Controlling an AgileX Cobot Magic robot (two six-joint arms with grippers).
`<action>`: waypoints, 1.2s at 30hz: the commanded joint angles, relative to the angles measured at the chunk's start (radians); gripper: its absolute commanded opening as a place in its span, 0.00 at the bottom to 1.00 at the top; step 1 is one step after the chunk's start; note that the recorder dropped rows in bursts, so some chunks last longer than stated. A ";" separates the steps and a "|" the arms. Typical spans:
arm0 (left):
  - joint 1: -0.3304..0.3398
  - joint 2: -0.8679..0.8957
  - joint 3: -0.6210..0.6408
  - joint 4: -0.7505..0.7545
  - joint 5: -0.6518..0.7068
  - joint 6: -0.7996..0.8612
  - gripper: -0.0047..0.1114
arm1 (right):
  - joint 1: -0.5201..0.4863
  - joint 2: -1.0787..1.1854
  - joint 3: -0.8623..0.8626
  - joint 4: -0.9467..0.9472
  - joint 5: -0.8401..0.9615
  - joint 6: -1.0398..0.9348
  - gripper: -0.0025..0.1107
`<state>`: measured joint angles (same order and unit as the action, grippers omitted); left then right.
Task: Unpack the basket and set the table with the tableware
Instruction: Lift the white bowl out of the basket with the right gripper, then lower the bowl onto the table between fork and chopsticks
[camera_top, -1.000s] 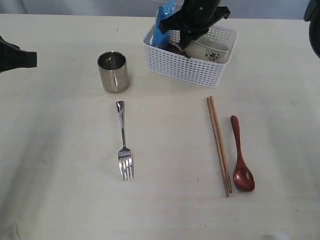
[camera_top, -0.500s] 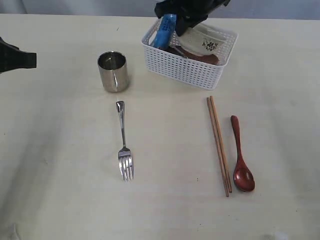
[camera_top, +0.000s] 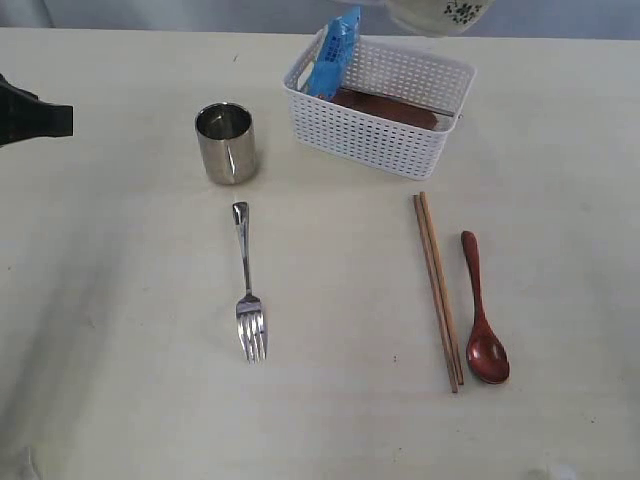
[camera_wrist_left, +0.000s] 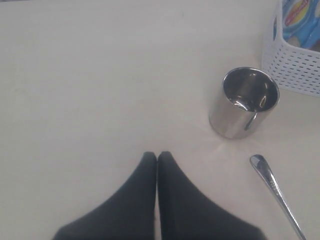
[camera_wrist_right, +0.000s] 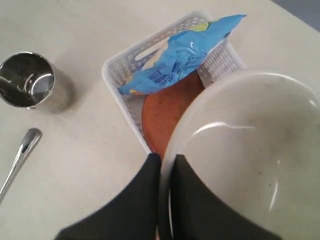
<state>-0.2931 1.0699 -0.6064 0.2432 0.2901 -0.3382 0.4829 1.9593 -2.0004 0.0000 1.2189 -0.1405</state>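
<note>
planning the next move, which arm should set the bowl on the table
Right, probably: the right gripper holds the bowl by its rim above the basket. The left gripper is shut, empty, off beside the mug.

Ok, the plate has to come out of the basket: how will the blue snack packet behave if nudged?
The blue snack packet looks like thin puffy film, so probably light and yielding. It leans on the basket rim over the plate, so a nudge may topple it.
</note>
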 joint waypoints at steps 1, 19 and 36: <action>-0.007 0.000 0.006 -0.011 0.006 0.002 0.04 | 0.089 -0.102 0.124 -0.116 0.002 0.046 0.02; -0.007 0.000 0.006 -0.011 0.008 0.002 0.04 | 0.473 -0.349 1.014 -0.401 -0.697 0.325 0.02; -0.007 0.000 0.006 -0.011 0.008 0.002 0.04 | 0.498 -0.237 1.176 -0.766 -0.880 0.516 0.02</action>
<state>-0.2931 1.0699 -0.6064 0.2424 0.2941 -0.3382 0.9759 1.7039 -0.8268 -0.7240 0.3680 0.3529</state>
